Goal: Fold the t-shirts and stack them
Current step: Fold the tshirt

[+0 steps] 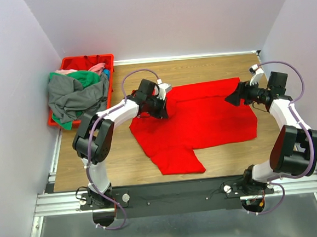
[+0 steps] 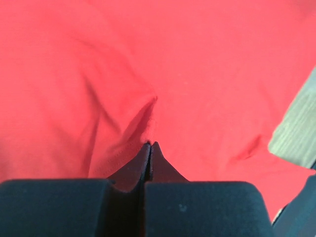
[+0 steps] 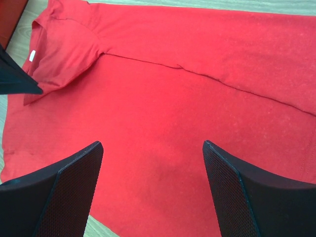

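Your left tool [image 2: 150, 144] is clenching a pinched-up fold of the red t-shirt [image 1: 208, 123], with the fingers pressed tight together on the cloth. Your right tool [image 3: 153, 145] is hanging released, jaws spread wide, just over the shirt's right side. The shirt is lying spread out on the desk [image 1: 117, 154]. A grey t-shirt [image 1: 72, 99], a green t-shirt [image 1: 84, 77] and a pink t-shirt [image 1: 95, 67] are sitting heaped in the crate [image 1: 88, 59] at the far left.
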You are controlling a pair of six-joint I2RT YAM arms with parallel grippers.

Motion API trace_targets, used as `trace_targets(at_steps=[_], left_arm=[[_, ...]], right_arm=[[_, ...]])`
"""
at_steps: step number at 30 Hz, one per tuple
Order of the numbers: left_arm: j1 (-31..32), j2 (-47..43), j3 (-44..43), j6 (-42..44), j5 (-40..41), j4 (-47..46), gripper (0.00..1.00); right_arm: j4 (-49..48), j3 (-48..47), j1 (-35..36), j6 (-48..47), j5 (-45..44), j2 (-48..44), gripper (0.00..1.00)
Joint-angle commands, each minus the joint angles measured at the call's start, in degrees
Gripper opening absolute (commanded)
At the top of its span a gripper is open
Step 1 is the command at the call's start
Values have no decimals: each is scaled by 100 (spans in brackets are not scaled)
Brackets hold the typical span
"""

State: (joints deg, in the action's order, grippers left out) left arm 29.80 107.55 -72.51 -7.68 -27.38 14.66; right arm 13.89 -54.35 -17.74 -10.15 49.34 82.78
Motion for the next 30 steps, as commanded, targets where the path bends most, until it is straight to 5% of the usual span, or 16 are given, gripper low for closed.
trace_targets(at_steps=[1,4,9,14,19,22,30], left_arm=[[104,12,-79,65,-399,-42,3],[157,38,-53,30,-532,-59,8],[289,135,-53,65,-699,11,36],[298,83,-26,118,-937,-6,43],[272,-804,114,30,616,-261,48],[-113,-1446,465,-267,1741,-716,57],[-1705,-1581,1064,-1323,1314,-1395,64]], right_arm=[[184,21,-54,-101,93,63,88],[184,29,-63,-101,93,71,88],[193,29,-72,-110,76,89,88],[202,29,-81,-127,67,106,88],[219,29,-90,-162,14,142,88],[228,12,-90,-163,-30,194,88],[255,-32,-90,-198,-161,317,88]])
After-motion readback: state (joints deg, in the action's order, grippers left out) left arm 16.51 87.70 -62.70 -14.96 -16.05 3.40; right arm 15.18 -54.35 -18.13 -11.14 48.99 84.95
